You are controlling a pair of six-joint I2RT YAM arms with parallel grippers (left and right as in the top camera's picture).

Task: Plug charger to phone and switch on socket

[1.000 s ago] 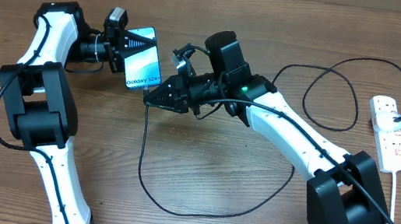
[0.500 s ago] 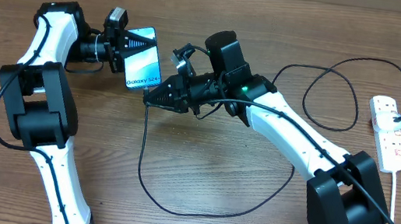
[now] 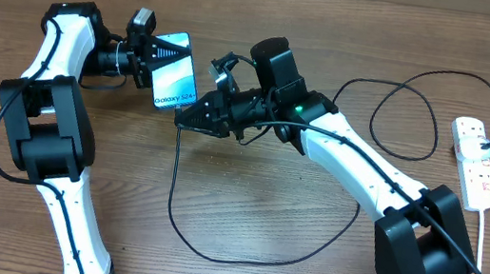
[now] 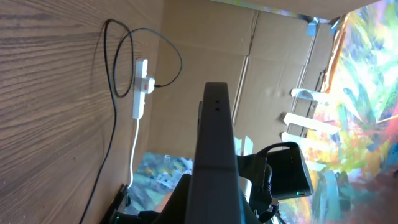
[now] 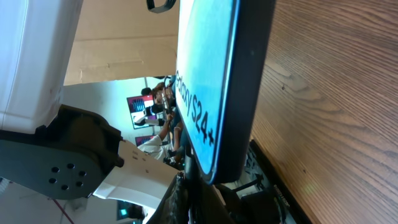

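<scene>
My left gripper (image 3: pixel 152 62) is shut on the phone (image 3: pixel 175 77) and holds it tilted above the table, blue screen up, "Galaxy" end toward my right gripper (image 3: pixel 184 116). My right gripper is shut on the charger's plug tip, which touches the phone's lower end. The black charger cable (image 3: pixel 209 256) hangs from it and loops over the table. In the right wrist view the phone (image 5: pixel 208 74) fills the top; my fingers (image 5: pixel 194 196) sit dark below its end, and the plug itself is hard to make out. In the left wrist view I see the phone's edge (image 4: pixel 214 149). The socket (image 3: pixel 475 162) lies at the far right.
The socket also shows in the left wrist view (image 4: pixel 142 84) with its white lead and the black cable (image 4: pixel 115 62) looping beside it. More cable loops lie near the socket (image 3: pixel 412 112). A cardboard wall (image 4: pixel 205 43) stands behind the wooden table (image 3: pixel 254 206).
</scene>
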